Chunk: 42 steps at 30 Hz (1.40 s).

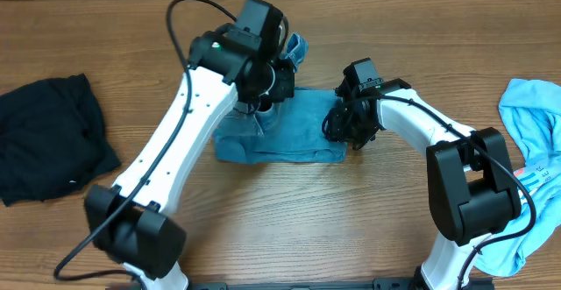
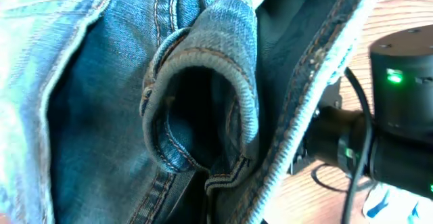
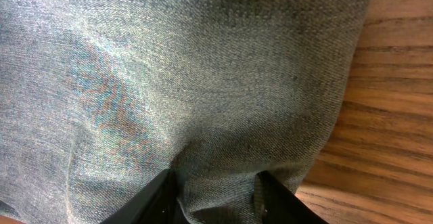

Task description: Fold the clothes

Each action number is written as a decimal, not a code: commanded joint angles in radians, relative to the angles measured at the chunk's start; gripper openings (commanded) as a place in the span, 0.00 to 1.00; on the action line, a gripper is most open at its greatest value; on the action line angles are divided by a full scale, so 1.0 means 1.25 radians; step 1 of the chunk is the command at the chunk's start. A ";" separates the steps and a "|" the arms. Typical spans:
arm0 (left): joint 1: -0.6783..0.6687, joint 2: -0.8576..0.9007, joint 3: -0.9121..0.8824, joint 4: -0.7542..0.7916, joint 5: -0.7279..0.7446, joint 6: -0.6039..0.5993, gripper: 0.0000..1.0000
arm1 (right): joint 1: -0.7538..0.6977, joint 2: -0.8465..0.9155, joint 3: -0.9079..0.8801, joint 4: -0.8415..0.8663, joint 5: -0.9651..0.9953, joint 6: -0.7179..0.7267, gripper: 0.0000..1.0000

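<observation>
Jeans (image 1: 294,137) mid-table (image 1: 289,229), folded into a squat block.

Left arm (image 1: 171,141): slanted up from the near-edge base, wrist tipped down over the block's far-left corner. Left gripper (image 1: 261,102) clamped tight, denim bunched against it, one flap lifted just behind. Fingertips hidden by cloth in both views. Left wrist view filled with denim, a curled stitched hem close to the lens.

Right arm (image 1: 421,115): elbow raised near its base, forearm reaching leftward and down to the block's right edge. Right gripper (image 3: 215,180) nipping a fold of denim, cloth bulging between the two black fingers (image 3: 159,197), bare wood just alongside.

Black garment (image 1: 48,141) well apart at far left. Sky-blue T-shirt (image 1: 530,106) at far right, partly behind the right arm's elbow.
</observation>
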 commanded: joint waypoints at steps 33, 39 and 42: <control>-0.079 0.108 -0.001 0.161 0.264 0.073 0.72 | -0.112 -0.156 0.186 -0.216 0.136 0.022 0.49; 0.133 0.089 0.000 0.131 0.259 0.109 0.73 | -0.099 -0.156 0.186 -0.218 -0.115 -0.028 0.53; 0.224 0.089 0.000 0.078 0.150 0.110 0.77 | -0.065 -0.148 0.185 -0.221 -0.200 -0.027 0.58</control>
